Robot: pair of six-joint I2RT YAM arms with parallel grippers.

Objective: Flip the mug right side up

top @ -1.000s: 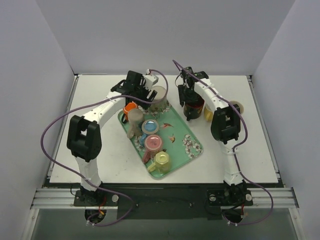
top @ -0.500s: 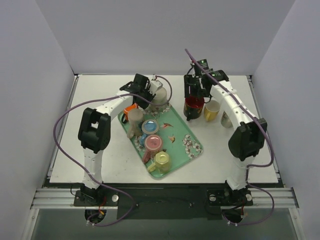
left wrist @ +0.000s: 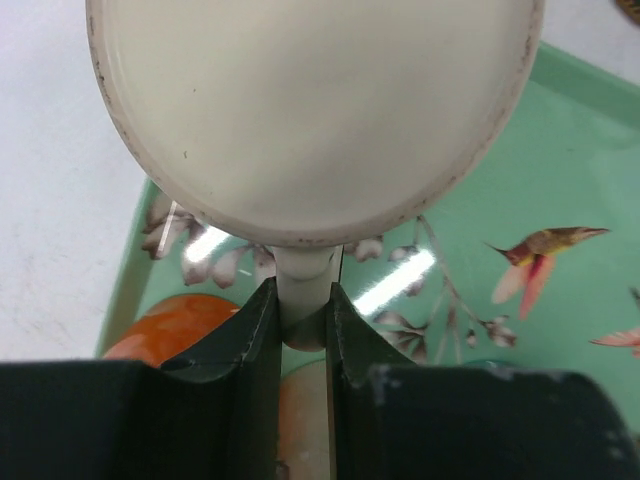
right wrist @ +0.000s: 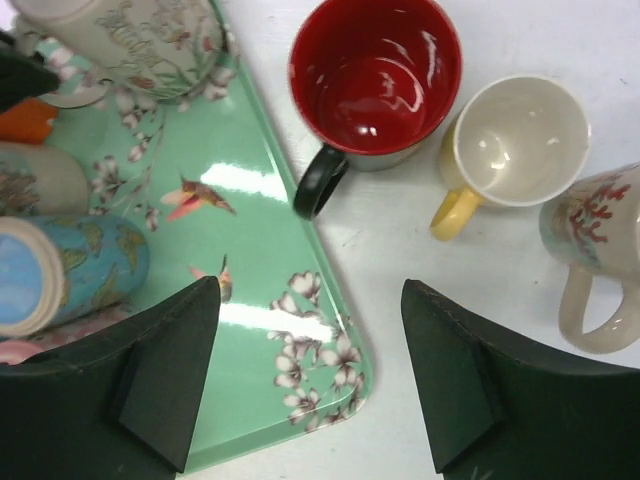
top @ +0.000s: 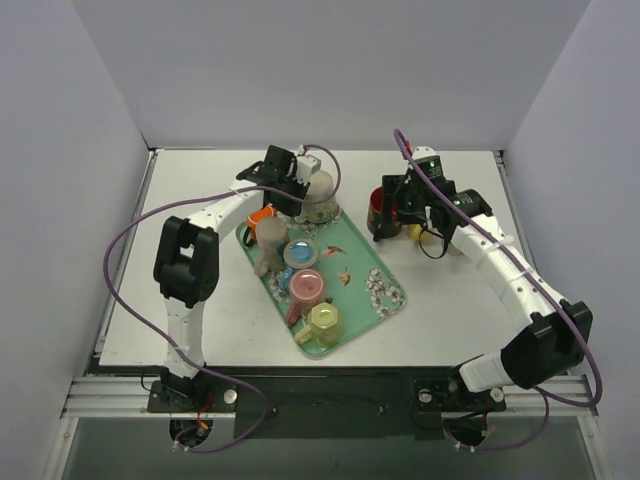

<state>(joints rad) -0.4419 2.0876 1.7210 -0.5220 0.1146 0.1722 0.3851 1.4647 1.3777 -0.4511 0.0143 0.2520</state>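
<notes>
Well, your left hand [left wrist: 303, 320] pinched the handle of the mug [left wrist: 310, 110] at the far end of the tray [left wrist: 560, 150]. It looked bottom-up, so the flip was left to do. Your right hand [right wrist: 310, 300] was spread.

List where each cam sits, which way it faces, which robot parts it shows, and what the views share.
Top external: above and behind the bases, looking down on the table; both arms whole, left gripper, right gripper.
Left wrist: looks along the left fingers, shut on the cream mug handle, over the tray.
Right wrist: looks down on red mug and yellow mug; open right fingers at bottom.
Shared: tray and cream mug show in all three.
</notes>
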